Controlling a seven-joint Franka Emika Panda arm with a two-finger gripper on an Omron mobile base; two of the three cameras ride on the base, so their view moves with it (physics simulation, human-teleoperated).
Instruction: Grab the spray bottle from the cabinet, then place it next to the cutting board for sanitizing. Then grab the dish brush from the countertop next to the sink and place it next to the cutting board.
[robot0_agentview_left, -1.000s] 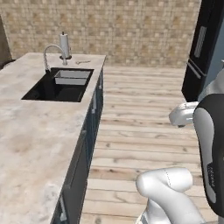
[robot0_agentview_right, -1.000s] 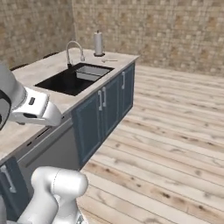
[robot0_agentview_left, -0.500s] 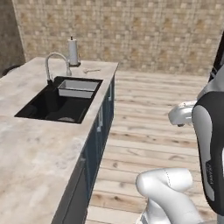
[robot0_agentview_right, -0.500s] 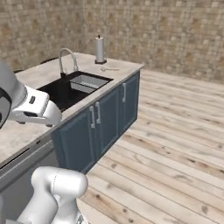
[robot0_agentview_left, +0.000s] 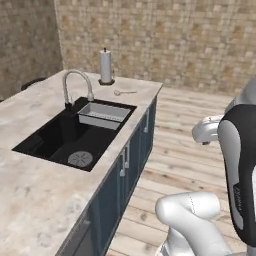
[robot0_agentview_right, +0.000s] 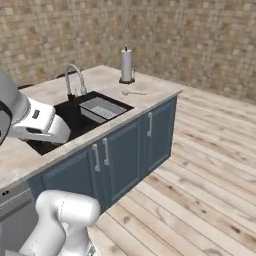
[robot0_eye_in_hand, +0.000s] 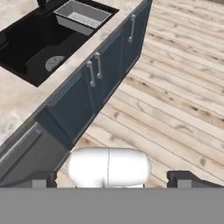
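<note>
The whole picture has shifted across the last second: the base is driving and turning, so the sink (robot0_agentview_left: 75, 134) now sits larger and more central in both base views, and the far end of the countertop (robot0_agentview_left: 30, 200) has come into fuller view. The things themselves have not moved. The dish brush (robot0_agentview_left: 123, 92) lies on the countertop near its far right corner, just beyond the sink and beside the white roll on a brown base (robot0_agentview_left: 105, 67); from the right it shows at (robot0_agentview_right: 131, 92). The curved tap (robot0_agentview_left: 75, 85) stands at the sink's far left edge, with the grey tray (robot0_agentview_left: 102, 114) inside the basin's far end. The gripper (robot0_eye_in_hand: 113, 179) points down at the wooden floor (robot0_eye_in_hand: 175, 96) in front of the blue cupboards (robot0_eye_in_hand: 105, 65); its dark tips stand well apart with nothing between them. Judging from this, the robot is approaching the brush, and still needs to close in before reaching.
</note>
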